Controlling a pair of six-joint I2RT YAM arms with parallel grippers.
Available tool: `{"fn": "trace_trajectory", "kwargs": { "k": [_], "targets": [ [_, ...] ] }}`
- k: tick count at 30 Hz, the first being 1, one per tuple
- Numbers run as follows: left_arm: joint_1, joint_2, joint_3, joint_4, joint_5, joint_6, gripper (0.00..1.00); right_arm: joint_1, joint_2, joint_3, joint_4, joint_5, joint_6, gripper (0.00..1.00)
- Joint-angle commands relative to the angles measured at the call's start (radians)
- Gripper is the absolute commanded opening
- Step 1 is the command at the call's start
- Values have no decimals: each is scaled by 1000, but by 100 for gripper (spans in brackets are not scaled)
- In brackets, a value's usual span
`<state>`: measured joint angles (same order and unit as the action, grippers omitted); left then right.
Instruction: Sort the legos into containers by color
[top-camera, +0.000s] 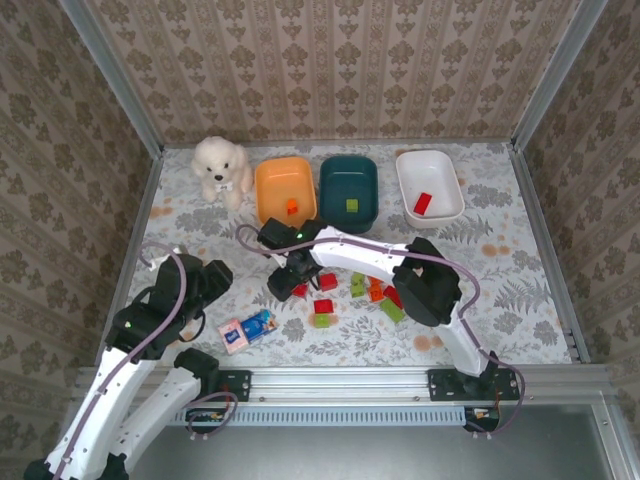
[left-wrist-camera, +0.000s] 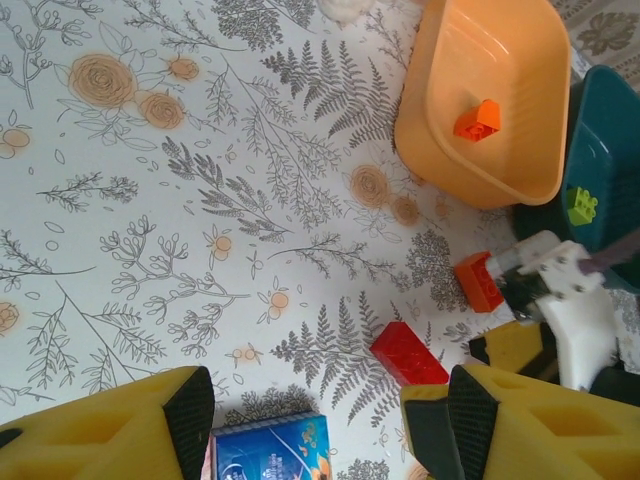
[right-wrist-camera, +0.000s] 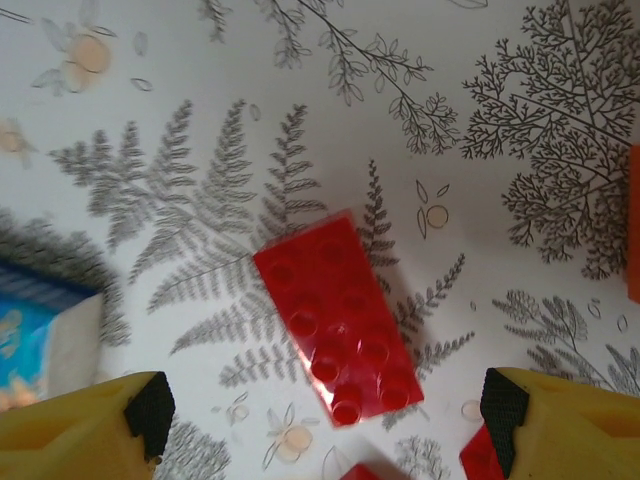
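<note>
Right pincer (right-wrist-camera: 328, 412), released, is hovering over a skewed red lego (right-wrist-camera: 338, 318); squaring the jaws to its long sides before closing is looking wisest.

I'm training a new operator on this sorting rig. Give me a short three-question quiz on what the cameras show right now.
1. True or false: the white tub holds a green brick.
2. What colour is the brick lying between the open right fingers? A red, B orange, C green.
3. What stands just left of the orange tub in the top view?
Key: 1 false, it holds a red brick. 2 A. 3 the plush dog.
</note>
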<state>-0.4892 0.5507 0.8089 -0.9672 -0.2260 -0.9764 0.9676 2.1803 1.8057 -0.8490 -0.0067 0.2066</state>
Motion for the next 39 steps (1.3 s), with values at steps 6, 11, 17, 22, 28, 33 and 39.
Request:
{"fn": "trace_trajectory", "kwargs": {
  "k": [6,11,17,22,28,33,39],
  "targets": [
    [4,33,34,-29,-3,8,65,16,105,57,-69,43,-26,78],
    [4,58,43,-8,15,32,64,20,121,44,-41,48,-12,58],
    [4,87,44,12,46,64,62,19,79,31,-10,77,1,37],
    [-7,144,64,75,118,146,59,-36,-115,-11,3,137,31,34],
    [-108,333,156,183,146,230,60,-320,-380,-163,26,140,116,33],
    [-161,498,229,305,186,254,61,-598,-413,-200,40,97,150,32],
    [-181,637,317,362,234,292,61,-810,-268,-100,72,31,214,32]
  ]
}}
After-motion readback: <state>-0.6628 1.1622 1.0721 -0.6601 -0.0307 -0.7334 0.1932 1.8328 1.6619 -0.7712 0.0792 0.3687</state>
